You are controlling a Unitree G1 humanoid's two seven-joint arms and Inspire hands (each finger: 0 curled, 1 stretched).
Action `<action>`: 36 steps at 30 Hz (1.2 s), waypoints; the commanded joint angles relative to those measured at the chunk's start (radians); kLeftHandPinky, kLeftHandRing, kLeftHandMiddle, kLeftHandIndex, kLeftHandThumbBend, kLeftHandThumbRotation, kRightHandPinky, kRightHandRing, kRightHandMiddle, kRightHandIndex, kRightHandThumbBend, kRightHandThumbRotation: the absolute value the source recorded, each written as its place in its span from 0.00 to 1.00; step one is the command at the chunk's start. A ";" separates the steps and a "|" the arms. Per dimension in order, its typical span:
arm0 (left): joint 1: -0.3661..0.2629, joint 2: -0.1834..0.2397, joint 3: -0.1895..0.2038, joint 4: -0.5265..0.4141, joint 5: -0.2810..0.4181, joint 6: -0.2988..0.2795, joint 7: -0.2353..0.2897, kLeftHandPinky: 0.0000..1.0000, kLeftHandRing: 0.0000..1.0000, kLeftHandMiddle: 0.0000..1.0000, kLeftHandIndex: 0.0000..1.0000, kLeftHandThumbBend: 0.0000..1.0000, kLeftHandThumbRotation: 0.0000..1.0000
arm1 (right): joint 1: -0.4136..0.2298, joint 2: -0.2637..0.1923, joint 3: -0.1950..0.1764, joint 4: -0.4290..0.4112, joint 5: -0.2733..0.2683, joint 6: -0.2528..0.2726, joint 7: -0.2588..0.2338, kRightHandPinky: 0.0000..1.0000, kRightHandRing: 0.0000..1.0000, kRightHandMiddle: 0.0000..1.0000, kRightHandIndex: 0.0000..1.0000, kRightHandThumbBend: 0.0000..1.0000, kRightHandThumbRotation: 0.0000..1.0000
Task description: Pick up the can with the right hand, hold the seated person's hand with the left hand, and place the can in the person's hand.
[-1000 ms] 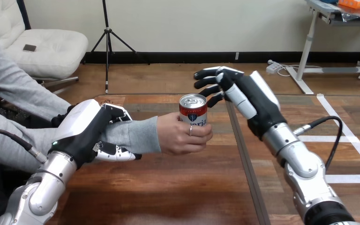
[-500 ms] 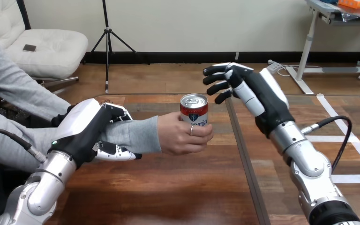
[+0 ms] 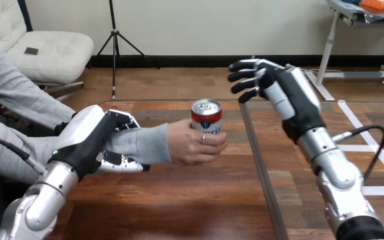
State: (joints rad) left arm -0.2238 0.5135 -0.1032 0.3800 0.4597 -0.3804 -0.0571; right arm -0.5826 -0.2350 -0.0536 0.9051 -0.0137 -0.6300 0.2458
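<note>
The can (image 3: 206,117) stands upright in the person's hand (image 3: 192,143), held just above the table (image 3: 180,200) around the middle of its width and nearer its far edge than its near one. It has a silver top with a pull tab and a red and white side bearing a dark emblem; the person's fingers wrap its lower half.

Toward the table's left edge, the left hand (image 3: 87,137) is closed round the person's forearm (image 3: 142,144) over the grey sleeve, fingers (image 3: 122,117) curled across the top and thumb (image 3: 125,164) underneath.

The right hand (image 3: 290,100) hangs over the far edge, right of the can and clear of it, its fingers half open and holding nothing.
</note>
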 commanded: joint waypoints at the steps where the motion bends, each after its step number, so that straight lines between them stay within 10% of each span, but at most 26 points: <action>1: -0.015 0.020 0.009 -0.111 0.043 0.031 0.027 0.45 0.55 0.59 0.60 0.88 0.20 | -0.020 -0.025 -0.027 -0.063 0.029 -0.016 0.007 0.52 0.61 0.67 0.69 1.00 1.00; 12: 0.024 0.016 0.024 -0.173 0.053 0.054 0.034 0.59 0.71 0.75 0.75 0.94 0.44 | -0.014 -0.036 -0.038 -0.084 0.054 -0.025 0.027 0.52 0.60 0.66 0.68 1.00 1.00; 36: 0.055 0.029 0.042 -0.212 0.053 0.034 0.064 0.65 0.78 0.81 0.81 0.99 0.61 | 0.005 -0.034 -0.044 -0.126 0.082 -0.040 0.048 0.54 0.60 0.65 0.67 1.00 1.00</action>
State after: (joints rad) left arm -0.1452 0.5187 -0.0951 0.2271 0.5181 -0.3310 -0.0163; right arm -0.5588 -0.2701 -0.0821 0.8298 0.0422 -0.6433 0.2843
